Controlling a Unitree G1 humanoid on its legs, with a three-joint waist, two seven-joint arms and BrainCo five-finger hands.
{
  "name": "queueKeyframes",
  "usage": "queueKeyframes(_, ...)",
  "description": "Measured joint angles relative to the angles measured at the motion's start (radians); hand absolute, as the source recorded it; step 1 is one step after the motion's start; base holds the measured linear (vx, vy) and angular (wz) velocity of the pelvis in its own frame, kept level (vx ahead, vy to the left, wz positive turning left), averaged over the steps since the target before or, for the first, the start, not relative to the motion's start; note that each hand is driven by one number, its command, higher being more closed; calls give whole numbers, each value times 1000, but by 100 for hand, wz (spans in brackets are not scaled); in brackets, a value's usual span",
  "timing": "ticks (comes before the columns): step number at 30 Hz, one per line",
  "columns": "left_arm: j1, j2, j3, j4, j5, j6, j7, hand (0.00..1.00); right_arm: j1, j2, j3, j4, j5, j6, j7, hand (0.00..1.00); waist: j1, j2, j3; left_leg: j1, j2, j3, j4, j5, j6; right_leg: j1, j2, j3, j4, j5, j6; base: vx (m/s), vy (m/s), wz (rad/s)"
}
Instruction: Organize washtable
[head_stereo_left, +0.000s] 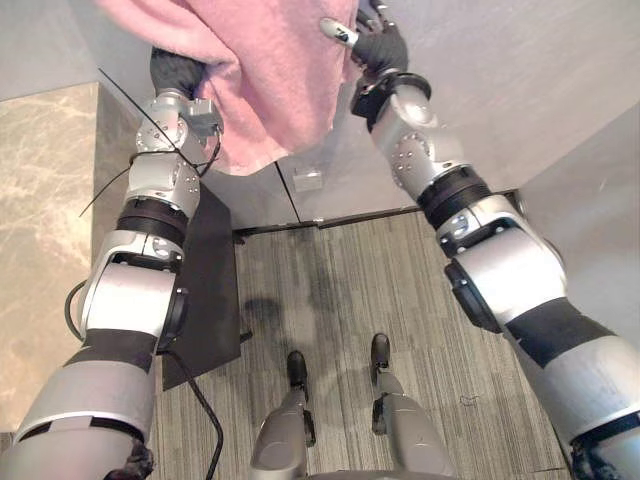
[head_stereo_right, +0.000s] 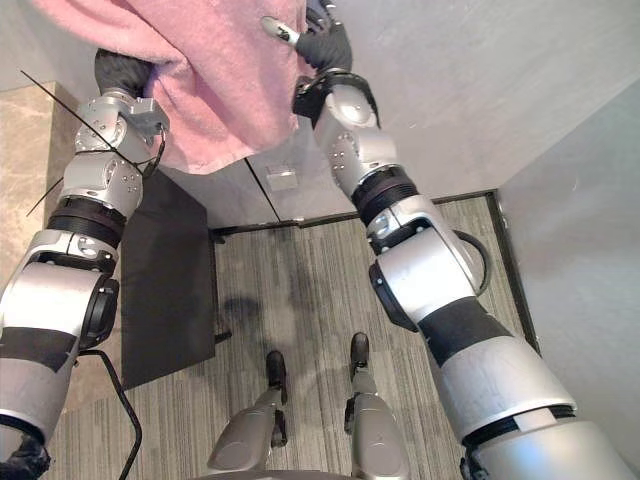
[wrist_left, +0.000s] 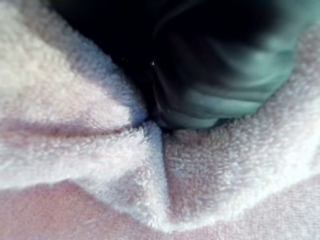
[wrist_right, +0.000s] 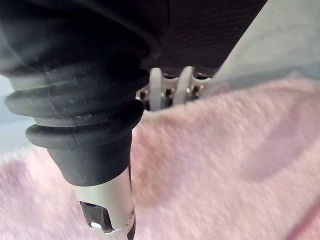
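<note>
1. We found the pink towel (head_stereo_left: 265, 80) held up at 12 o'clock in the eye views. It hung between the two raised arms, and its lower edge drooped towards 11 o'clock.
2. The left hand (head_stereo_left: 172, 68) sat at 11 o'clock with its dark ribbed cover pushed up into the towel's folds. In the left wrist view the cloth bunched tightly against that cover and hid the fingers. We could not tell whether they were apart or closed.
3. The right hand (head_stereo_left: 378, 45) sat at 1 o'clock, against the towel's other upper edge. In the right wrist view its fingers (wrist_right: 156, 87) curled down behind the top of the cloth. Its thumb (wrist_right: 107, 210) lay across the front of the cloth, but the towel was not pinched between thumb and fingers.
4. A grey wall (head_stereo_left: 520, 90) stood behind the towel and both hands. A small plate (head_stereo_left: 308, 181) was fixed on it just under the towel's hanging edge.
5. A marble-patterned surface (head_stereo_left: 50, 250) lay at 9 o'clock. A black panel (head_stereo_left: 210, 290) stood just beside it, towards the centre.
6. Striped carpet (head_stereo_left: 420, 300) ran from the centre to 5 o'clock, well below the towel and clear of it.
</note>
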Motion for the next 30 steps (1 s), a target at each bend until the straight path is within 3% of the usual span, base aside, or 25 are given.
queueKeyframes(5,0,-13,6,0,0,0,8,100,-8,52,5,1,-65,-1,1,0,19,1,1,-15,0,-11,0,12,-1,-7,1,-13,0,8,3,1,33,9)
queueKeyframes(6,0,-13,11,0,0,0,15,100,-15,60,8,1,-71,-1,1,100,21,1,1,-17,0,-10,0,12,0,-12,1,-12,0,14,9,6,49,-4)
queueKeyframes(15,27,-24,28,1,3,-3,17,100,-67,66,37,1,-165,-3,-5,100,40,0,3,-21,-1,-10,1,13,1,-16,-4,-13,0,17,9,12,47,0)
queueKeyframes(20,27,-23,42,1,6,-8,16,100,-90,53,-46,1,-266,-2,-41,100,40,0,15,-20,-3,-11,1,13,1,-13,-9,-14,0,17,9,0,0,0)
queueKeyframes(30,4,-29,60,0,22,-12,16,100,-144,-1,-178,71,-250,4,-39,100,27,-1,17,-20,-19,-10,1,14,3,-13,-18,-7,0,18,10,6,25,0)
